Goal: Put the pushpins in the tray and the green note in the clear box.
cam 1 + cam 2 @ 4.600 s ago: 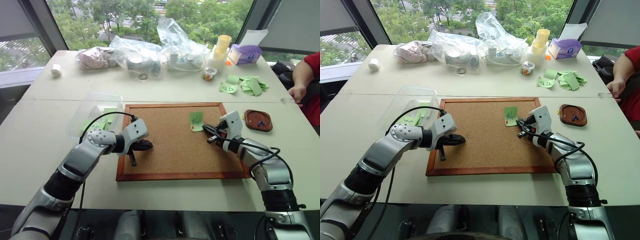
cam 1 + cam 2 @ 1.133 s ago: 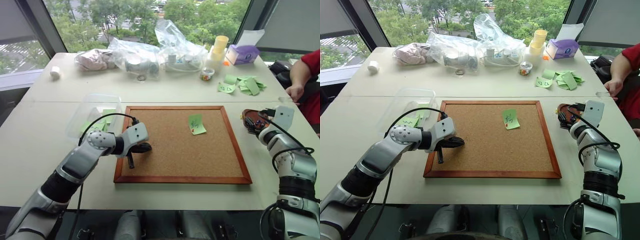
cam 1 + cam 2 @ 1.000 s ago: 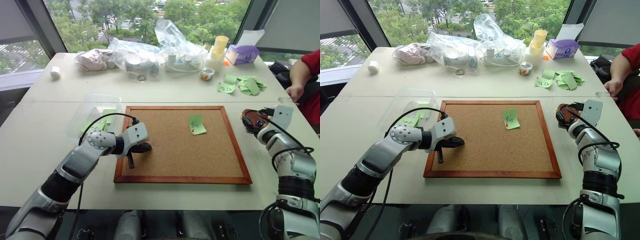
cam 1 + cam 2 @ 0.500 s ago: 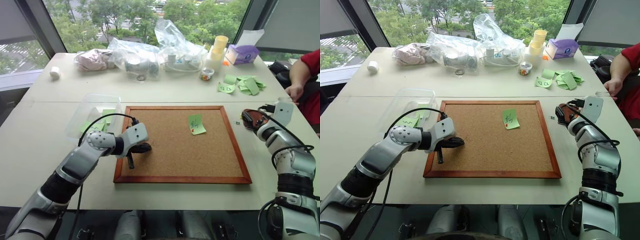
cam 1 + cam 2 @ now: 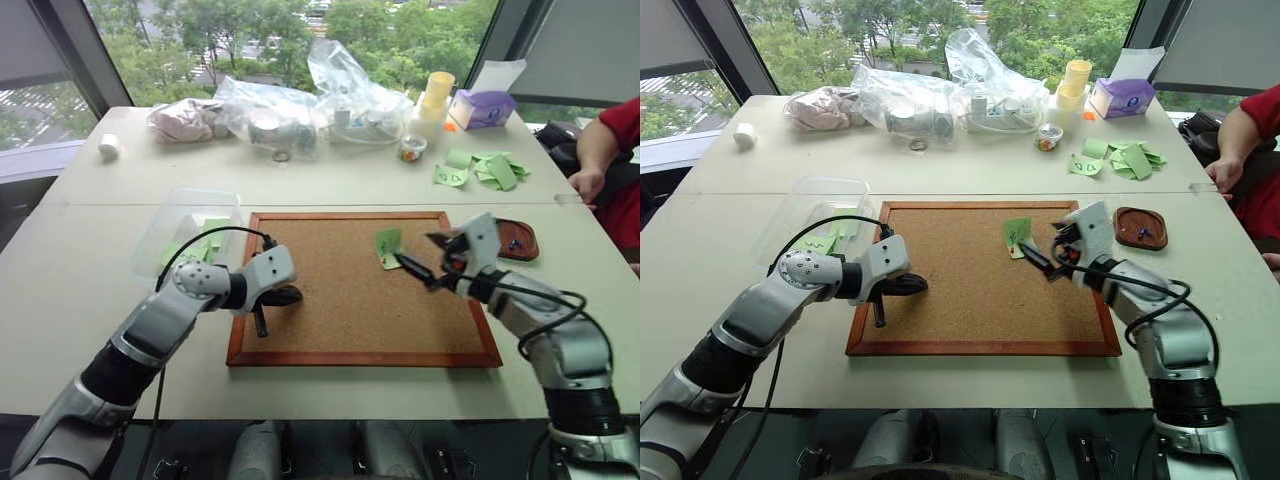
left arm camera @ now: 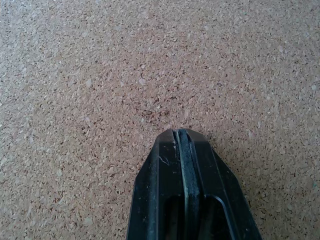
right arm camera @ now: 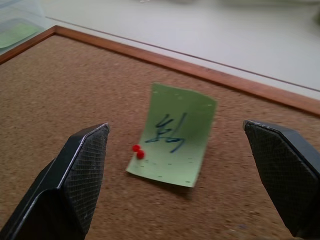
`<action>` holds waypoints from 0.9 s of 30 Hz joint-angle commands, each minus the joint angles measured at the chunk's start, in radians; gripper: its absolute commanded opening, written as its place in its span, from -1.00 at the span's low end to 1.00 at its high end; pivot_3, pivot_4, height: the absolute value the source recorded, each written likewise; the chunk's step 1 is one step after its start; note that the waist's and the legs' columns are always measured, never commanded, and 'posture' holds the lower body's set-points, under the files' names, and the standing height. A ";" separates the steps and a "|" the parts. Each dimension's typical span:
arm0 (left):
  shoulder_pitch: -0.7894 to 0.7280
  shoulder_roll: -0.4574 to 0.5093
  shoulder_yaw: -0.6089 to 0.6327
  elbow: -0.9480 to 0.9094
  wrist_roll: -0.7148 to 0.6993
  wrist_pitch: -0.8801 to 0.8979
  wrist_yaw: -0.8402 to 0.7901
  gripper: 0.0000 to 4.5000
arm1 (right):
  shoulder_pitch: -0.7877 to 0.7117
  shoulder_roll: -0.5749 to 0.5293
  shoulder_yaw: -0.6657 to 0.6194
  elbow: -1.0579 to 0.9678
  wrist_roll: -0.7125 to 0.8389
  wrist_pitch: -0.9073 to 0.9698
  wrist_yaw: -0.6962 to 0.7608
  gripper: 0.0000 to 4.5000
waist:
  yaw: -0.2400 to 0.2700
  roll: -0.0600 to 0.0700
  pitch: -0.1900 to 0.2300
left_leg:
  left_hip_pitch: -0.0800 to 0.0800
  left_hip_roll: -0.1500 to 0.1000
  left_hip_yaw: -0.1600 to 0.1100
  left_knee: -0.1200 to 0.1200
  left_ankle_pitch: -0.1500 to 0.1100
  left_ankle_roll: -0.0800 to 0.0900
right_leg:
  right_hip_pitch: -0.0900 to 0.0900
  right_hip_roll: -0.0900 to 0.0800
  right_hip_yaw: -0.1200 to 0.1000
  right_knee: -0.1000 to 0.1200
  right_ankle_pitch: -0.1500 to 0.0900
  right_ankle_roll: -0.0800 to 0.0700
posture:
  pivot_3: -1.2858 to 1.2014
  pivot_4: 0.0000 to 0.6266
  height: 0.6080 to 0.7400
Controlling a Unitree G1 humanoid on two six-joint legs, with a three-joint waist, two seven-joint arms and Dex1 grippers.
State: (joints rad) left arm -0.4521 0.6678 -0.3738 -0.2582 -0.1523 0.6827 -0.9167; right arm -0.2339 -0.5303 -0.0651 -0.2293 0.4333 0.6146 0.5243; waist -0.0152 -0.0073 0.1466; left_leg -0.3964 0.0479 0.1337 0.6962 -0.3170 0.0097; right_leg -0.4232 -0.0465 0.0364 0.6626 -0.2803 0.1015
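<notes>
Clear box [image 5: 190, 225], a see-through plastic container with rounded corners, sits left of centre in the head view, just off the left edge of the cork board [image 5: 350, 300]; pale green slips show through its wall. Left gripper [image 5: 285, 296] rests low over the board's left part, its two black fingers pressed together on nothing, tips over bare granular cork.

At centre, the green note [image 7: 174, 135] lies on the board's upper right part, a small matte paper square with dark scribble, its far edge curling up off the cork. Two red pushpins [image 7: 138, 152], glossy and tiny, stand in the note's lower left corner in the right wrist view and appear to pin it down.

Right gripper [image 5: 430, 260] hangs just right of the note in the head view, jaws spread wide and empty, the ribbed fingers [image 7: 75, 175] flanking the note on either side. The note lies straight ahead of this gripper, so the right arm is clearly the nearer one; the pins probably have to come out first.

At right, the tray [image 5: 518, 240], a dark reddish-brown oval dish with a raised rim, sits on the table beside the board's frame, already holding small pins.
</notes>
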 commanded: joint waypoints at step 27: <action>0.041 0.011 -0.021 0.012 0.025 0.038 0.011 -1.00 | -0.060 0.078 0.147 0.213 -0.189 -0.141 0.085 -0.97 | -0.001 -0.002 -0.001 | 0.004 0.000 0.000 -0.001 0.000 0.000 | 0.003 0.000 0.000 -0.001 0.000 0.000 | 0.03 -0.52 0.93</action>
State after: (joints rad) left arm -0.4366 0.6682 -0.3676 -0.2763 -0.1495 0.6902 -0.9050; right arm -0.3105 -0.4555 0.0591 -0.0105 0.2542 0.4771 0.5975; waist -0.0164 -0.0090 0.1456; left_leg -0.3928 0.0480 0.1341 0.6956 -0.3169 0.0095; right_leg -0.4198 -0.0462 0.0363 0.6620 -0.2804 0.1014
